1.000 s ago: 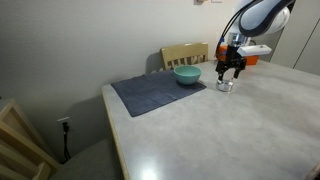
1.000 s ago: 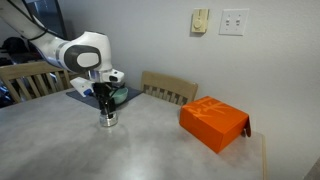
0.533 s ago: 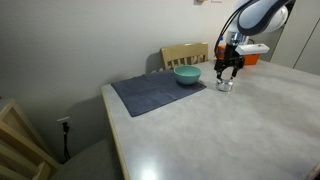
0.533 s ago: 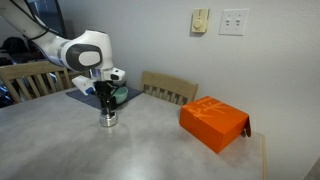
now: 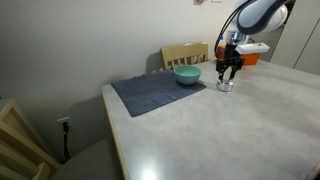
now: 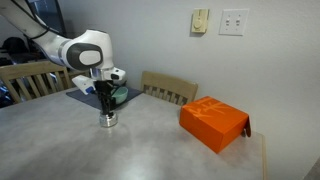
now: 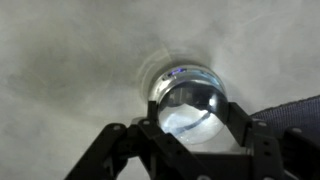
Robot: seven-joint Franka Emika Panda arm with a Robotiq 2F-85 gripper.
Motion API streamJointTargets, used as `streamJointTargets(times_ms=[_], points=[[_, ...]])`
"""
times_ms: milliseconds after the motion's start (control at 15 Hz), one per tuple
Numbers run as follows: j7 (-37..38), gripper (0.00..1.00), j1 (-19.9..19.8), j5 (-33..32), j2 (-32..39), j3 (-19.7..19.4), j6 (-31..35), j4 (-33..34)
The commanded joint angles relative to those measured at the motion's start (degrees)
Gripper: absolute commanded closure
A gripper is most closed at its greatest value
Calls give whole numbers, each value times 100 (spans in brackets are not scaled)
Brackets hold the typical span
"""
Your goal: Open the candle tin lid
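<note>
The candle tin is a small silvery round tin standing on the grey table, just beside the dark mat. My gripper points straight down onto it. In the wrist view the lid fills the middle as a shiny round disc, with my gripper shut on it. One black finger presses its left edge and the other its right edge. The tin's body is hidden beneath the lid in that view.
A teal bowl sits on the dark mat close behind the tin. An orange box lies further along the table. Wooden chairs stand at the table's edge.
The jaws have closed in from wide open onto the sides of the lid. The arm and the tin have stayed in place.
</note>
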Motion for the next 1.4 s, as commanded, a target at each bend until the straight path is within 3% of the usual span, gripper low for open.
streamJointTargets(times_ms=[0, 733, 1133, 1333], points=[[-7, 56, 45, -26, 67, -78, -250, 132], [354, 56, 362, -517, -679, -324, 114, -446], [-358, 56, 40, 498, -935, 356, -708, -740], [-505, 56, 77, 762, -842, 466, -1196, -738]])
